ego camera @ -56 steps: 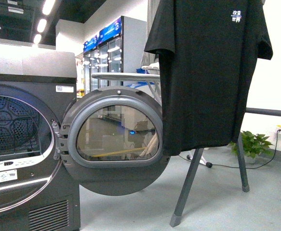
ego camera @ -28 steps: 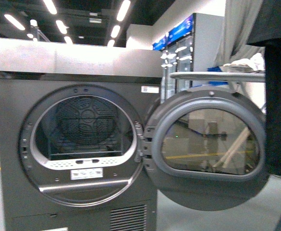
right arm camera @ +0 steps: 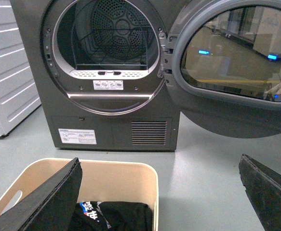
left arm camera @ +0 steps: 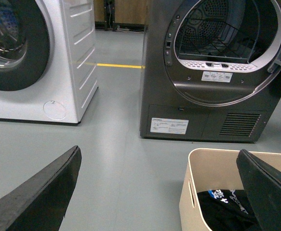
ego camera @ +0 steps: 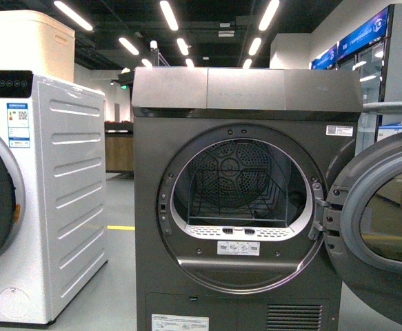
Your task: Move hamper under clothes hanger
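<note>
The beige hamper (left arm camera: 205,192) stands on the grey floor in front of the dark grey dryer; it also shows in the right wrist view (right arm camera: 130,185). Dark clothes (right arm camera: 113,215) lie inside it. My left gripper (left arm camera: 162,192) is open, its jaws wide apart, one finger (left arm camera: 270,190) over the hamper and the other over bare floor. My right gripper (right arm camera: 162,192) is open, one finger (right arm camera: 48,199) over the hamper and the other over the floor. The clothes hanger and its black T-shirt are out of view. Neither gripper shows in the front view.
A dark grey dryer (ego camera: 245,207) stands straight ahead with its round door (ego camera: 383,227) swung open to the right. A white washing machine (ego camera: 38,200) stands to its left. A yellow line (left arm camera: 118,65) marks the floor between them.
The front view has swung left: the black T-shirt and rack legs have left the picture, the dryer has moved to the centre, and the white washing machine has come into view.
</note>
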